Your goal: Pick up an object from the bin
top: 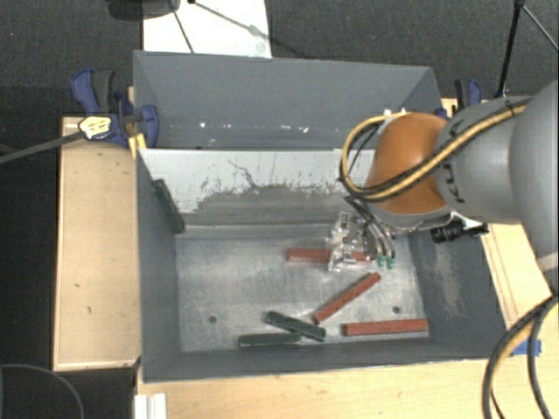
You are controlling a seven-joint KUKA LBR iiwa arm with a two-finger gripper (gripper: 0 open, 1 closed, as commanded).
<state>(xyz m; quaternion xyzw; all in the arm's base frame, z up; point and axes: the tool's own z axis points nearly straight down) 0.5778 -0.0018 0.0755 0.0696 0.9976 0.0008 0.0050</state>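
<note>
Slanted stick (347,297) in bin (157,304): rear stick (301,255) behind-left of it, front stick (384,327) just before-right, stick pair (288,323) before-left, leaning stick (168,205) far behind-left.

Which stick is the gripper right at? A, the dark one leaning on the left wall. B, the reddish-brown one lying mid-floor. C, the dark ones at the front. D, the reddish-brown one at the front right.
B: the gripper is at the right end of the reddish-brown stick lying flat in the middle of the bin floor.
</note>
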